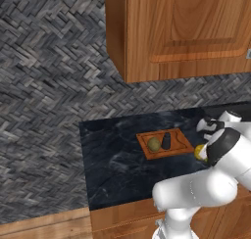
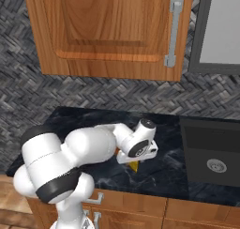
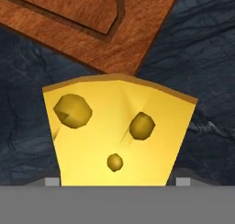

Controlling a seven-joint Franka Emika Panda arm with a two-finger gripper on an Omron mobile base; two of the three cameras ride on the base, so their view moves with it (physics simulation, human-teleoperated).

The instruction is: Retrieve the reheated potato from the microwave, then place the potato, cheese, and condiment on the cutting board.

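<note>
On the dark marble counter [image 1: 112, 159] lies the cutting board [image 1: 180, 146], a small orange-brown wooden board with a raised rim. Two things already sit on it in the left base view: the potato [image 1: 154, 144], a round olive-green ball on the board's left part, and just to its right the condiment [image 1: 166, 141], a small dark bottle standing upright. The two are close together, almost touching.

The cheese [image 3: 119, 131], a yellow wedge with holes, rests on the counter just off the right end of the board. In the hand view it sits right in front of the camera, with the board's corner just beyond it on the dark stone. In the left base view only a small yellow patch of it [image 1: 199, 152] shows beside the robot's black wrist, and in the right base view a yellow tip [image 2: 134, 165] pokes out below the hand.

The gripper [image 3: 114, 182] is down over the cheese, with one small fingertip [image 3: 52, 182] on either side of the wedge at its lower edge. The jaws straddle the wedge; whether they press on it or stand just clear of its sides cannot be told.

A wooden wall cupboard [image 2: 108, 31] with a metal handle hangs above the counter, and a dark sink [image 2: 211, 153] lies at the right in the right base view.
</note>
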